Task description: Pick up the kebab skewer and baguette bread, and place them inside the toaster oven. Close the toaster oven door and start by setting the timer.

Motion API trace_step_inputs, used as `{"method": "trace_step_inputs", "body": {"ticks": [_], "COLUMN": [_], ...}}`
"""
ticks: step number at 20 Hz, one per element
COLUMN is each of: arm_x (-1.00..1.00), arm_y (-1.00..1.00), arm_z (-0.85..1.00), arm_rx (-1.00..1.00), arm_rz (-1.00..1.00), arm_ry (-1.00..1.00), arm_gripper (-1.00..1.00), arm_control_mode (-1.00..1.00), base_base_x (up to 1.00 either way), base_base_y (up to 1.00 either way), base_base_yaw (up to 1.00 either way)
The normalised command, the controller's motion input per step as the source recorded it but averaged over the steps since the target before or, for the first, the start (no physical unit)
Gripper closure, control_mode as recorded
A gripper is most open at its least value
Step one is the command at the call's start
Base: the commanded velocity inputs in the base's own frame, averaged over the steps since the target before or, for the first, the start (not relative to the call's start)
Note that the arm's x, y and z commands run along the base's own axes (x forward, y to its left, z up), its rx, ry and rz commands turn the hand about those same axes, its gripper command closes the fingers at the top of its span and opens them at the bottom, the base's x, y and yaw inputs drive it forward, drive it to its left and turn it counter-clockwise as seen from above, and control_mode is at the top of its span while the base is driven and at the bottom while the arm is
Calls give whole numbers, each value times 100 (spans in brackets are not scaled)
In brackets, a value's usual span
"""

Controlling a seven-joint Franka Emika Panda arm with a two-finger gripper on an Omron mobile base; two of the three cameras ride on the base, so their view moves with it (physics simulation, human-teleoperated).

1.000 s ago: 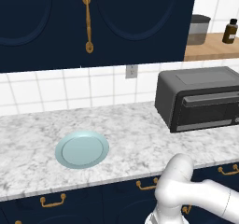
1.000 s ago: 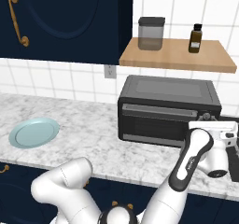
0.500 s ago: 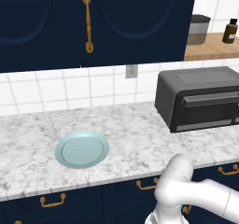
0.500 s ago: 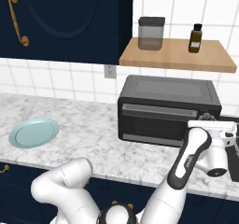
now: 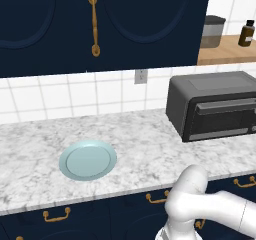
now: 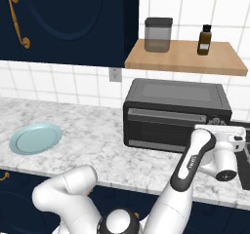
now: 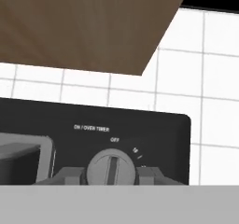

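1. The tool [image 7: 111,175] has just narrowed the last bit and now clamps the timer knob [image 7: 111,168], low in the hand view.
2. The oven [image 6: 176,117] sits mid-right on the surface [image 6: 88,145], door [image 6: 168,128] closed; only turning the knob seems left.

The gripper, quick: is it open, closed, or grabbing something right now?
Gripper: closed on the timer knob of the toaster oven, one finger on each side.

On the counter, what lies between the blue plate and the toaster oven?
Nothing: in the left base view, only bare marble counter separates the plate from the toaster oven. The right base view shows the same.
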Motion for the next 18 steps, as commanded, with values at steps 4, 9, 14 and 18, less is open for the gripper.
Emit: {"method": "trace_step_inputs", "body": {"ticks": [4,9,14,18], "arm_x": [-17,-7,-7,0], "arm_y": [0,0,0,0], "arm_z": [37,42,33,17], "arm_rx": [17,21,22,19], "arm_rz": [3,8,9,10], "arm_ry": [6,1,0,0], "arm_gripper": [100,100,100,100], "arm_control_mode": [-100,-100,-100,-100], "base_base_x": [0,0,0,0], "base_base_y": [0,0,0,0], "base_base_yaw": [0,0,0,0]}}
